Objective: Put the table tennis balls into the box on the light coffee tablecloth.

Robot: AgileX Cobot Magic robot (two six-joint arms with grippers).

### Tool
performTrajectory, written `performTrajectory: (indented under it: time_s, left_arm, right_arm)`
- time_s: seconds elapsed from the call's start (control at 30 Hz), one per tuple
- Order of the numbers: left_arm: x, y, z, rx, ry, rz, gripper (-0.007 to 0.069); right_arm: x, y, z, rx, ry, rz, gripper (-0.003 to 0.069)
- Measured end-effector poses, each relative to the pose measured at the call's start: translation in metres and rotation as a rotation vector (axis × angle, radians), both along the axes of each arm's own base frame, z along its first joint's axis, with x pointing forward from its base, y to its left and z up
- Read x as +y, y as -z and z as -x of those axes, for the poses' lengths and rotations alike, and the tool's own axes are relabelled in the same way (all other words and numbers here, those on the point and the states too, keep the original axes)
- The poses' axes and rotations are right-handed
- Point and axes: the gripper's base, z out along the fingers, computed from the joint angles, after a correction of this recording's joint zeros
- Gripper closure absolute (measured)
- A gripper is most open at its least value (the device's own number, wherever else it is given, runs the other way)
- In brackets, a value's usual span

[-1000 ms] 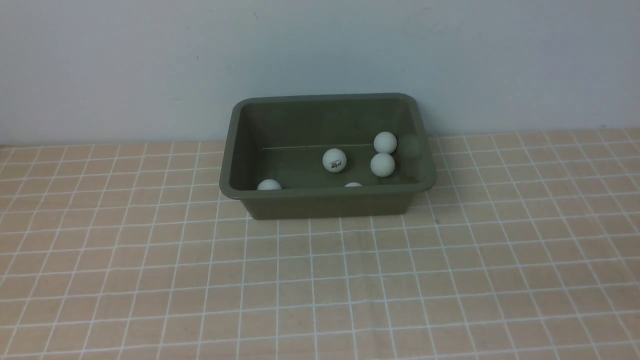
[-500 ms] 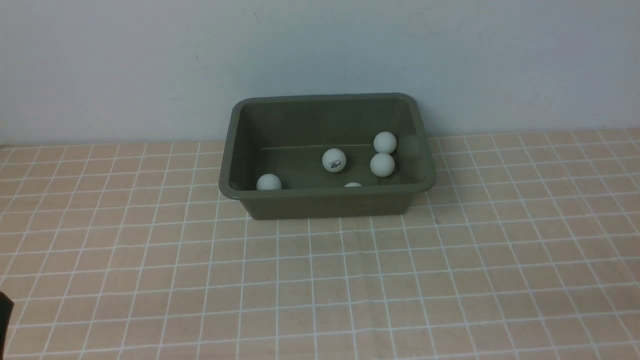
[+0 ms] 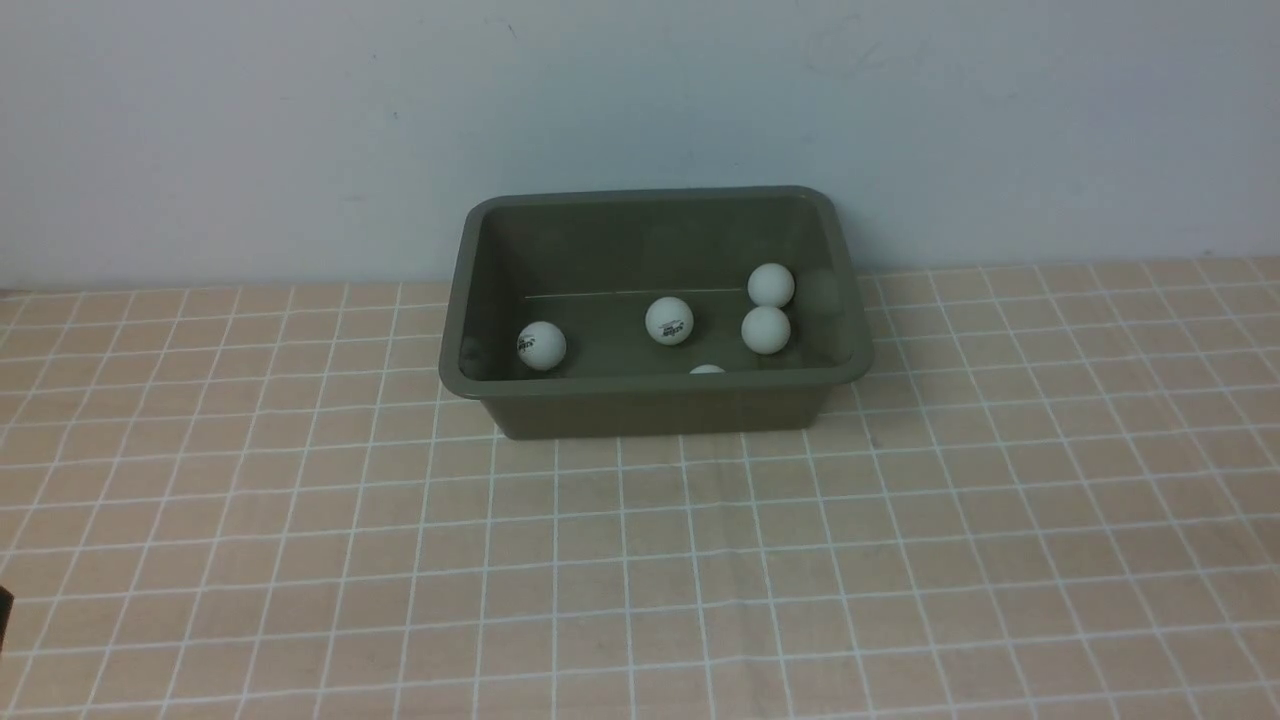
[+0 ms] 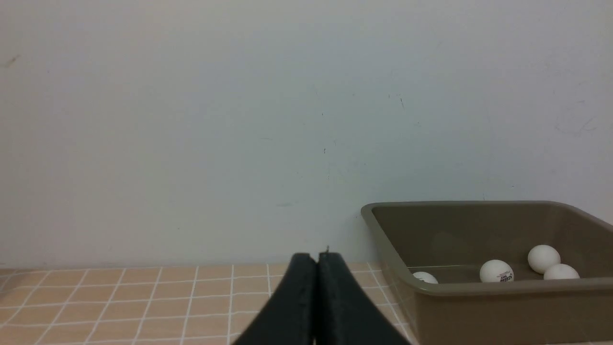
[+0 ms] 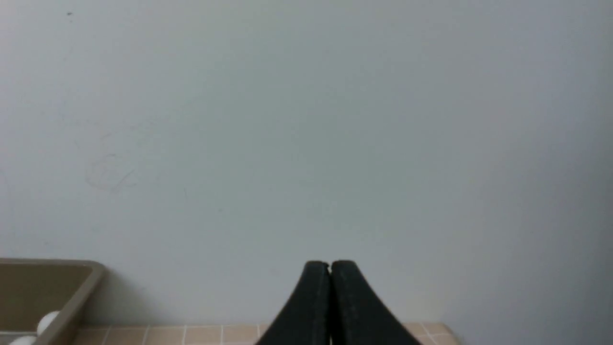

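Note:
The olive-green box (image 3: 650, 386) stands on the light coffee tablecloth (image 3: 640, 560) near the back wall. Several table tennis balls lie inside it: one with a logo at the left (image 3: 541, 345), one with a logo in the middle (image 3: 669, 321), two close together at the right (image 3: 770, 285) (image 3: 765, 329), and one half hidden behind the front wall (image 3: 706, 369). My left gripper (image 4: 317, 261) is shut and empty, well to the left of the box (image 4: 479, 286). My right gripper (image 5: 330, 268) is shut and empty, off to the right of the box (image 5: 72, 297).
A plain pale wall rises right behind the box. A dark sliver of my left arm (image 3: 4, 608) shows at the left edge of the front view. The right wrist view shows the cloth's far right corner (image 5: 440, 330).
The ball at the left inside the box has rolled away from the front wall and now shows fully. The dark sliver of the left arm has slid further out past the frame's edge.

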Motion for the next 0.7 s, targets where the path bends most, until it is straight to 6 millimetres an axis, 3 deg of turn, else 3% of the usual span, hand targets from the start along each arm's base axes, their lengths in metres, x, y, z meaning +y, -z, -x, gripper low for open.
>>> performTrajectory:
  time_s: [0.13,0.47,0.7]
  left_arm:
    - [0.000,0.000,0.000,0.000,0.000,0.000,0.0689]
    - [0.000,0.000,0.000,0.000,0.000,0.000,0.0689]
    - [0.000,0.000,0.000,0.000,0.000,0.000,0.0689]
  right_arm:
    - [-0.002,0.030,-0.002,0.046,0.016,-0.006,0.0678]
    - [-0.004,0.027,0.000,-0.036,0.040,-0.023,0.0678]
    - [0.002,0.049,-0.003,0.196,-0.027,-0.088,0.0678]
